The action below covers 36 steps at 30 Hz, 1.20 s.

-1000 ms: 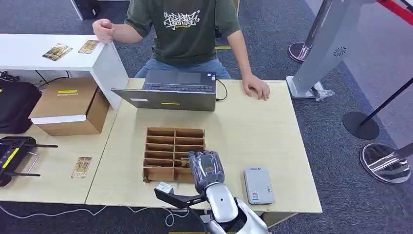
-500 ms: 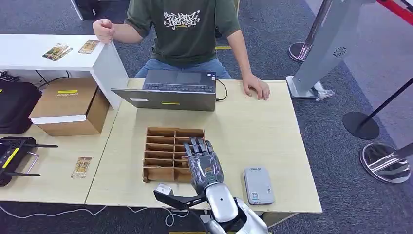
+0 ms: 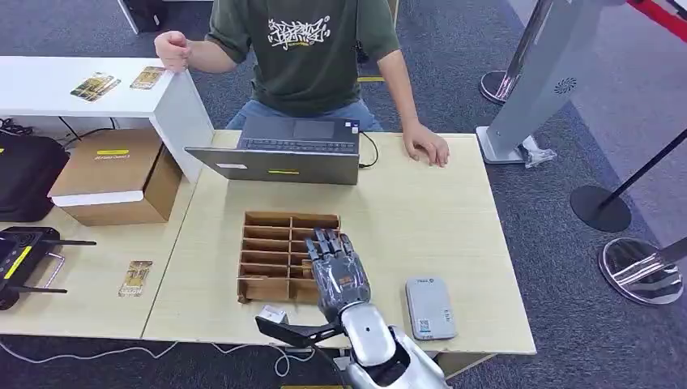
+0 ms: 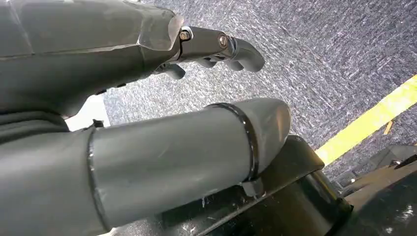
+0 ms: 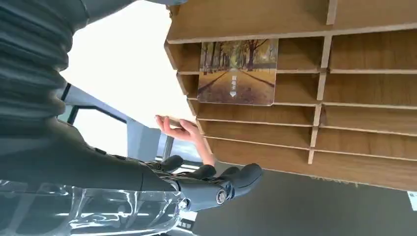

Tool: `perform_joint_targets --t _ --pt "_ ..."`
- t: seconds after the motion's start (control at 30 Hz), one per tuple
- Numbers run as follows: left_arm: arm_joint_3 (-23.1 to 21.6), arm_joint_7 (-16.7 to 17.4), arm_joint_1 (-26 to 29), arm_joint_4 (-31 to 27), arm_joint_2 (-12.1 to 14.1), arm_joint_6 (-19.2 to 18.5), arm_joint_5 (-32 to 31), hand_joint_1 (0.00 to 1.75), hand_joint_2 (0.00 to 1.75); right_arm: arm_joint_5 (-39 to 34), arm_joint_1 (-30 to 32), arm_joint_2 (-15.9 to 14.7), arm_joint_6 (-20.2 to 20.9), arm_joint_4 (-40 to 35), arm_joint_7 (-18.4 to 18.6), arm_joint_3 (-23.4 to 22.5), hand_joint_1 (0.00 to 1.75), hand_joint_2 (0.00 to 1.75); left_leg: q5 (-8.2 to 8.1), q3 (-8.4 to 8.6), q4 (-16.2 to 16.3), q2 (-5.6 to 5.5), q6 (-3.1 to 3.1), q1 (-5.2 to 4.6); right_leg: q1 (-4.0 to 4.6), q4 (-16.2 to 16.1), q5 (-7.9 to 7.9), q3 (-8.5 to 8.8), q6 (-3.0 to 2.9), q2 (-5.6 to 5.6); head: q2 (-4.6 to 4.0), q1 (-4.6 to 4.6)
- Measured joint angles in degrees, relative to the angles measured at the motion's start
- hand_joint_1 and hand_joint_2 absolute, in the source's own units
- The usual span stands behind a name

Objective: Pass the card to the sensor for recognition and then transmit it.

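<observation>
The robot's right hand (image 3: 339, 271) hovers, fingers (image 5: 231, 183) spread and empty, over the wooden rack (image 3: 275, 258) where one card (image 5: 237, 72) stands in a slot, which it should pinch by the edge before crossing to the single grey sensor (image 3: 429, 308) on the worktop (image 3: 421, 219); its left hand (image 4: 123, 123) hangs loosely open.

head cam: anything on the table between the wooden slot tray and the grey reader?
The right robot hand hovers there, partly over the wooden slot tray's near right slots. Beyond it only bare tabletop reaches the grey reader, as the head view shows.
</observation>
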Motion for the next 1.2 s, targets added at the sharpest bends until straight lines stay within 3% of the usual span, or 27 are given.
perform_joint_targets --t 1.13,1.17,1.2 --pt "0.0 0.11 -0.08 0.0 0.02 -0.33 -0.24 0.0 0.0 -1.55 -2.83 1.94 -0.7 7.52 0.02 1.18 0.0 1.75 0.01 0.0 0.0 0.0 0.0 0.0 0.0 0.0 0.01 0.0 -0.02 0.0 0.0 0.0" --pt "0.0 0.11 -0.09 0.0 0.02 -0.35 -0.24 0.0 0.0 -1.55 -2.83 1.94 -0.7 7.61 0.09 1.18 0.21 1.75 0.01 0.0 0.0 0.0 0.0 0.0 0.0 0.0 0.01 0.0 -0.02 0.0 0.0 0.0" --pt "0.0 0.13 -0.1 0.0 0.02 -0.37 -0.24 0.0 0.0 -1.57 -2.83 1.94 -0.7 7.63 0.13 1.18 0.21 1.75 0.01 0.01 0.0 0.0 0.0 0.0 0.0 0.0 0.01 0.0 -0.02 0.0 0.0 0.0"
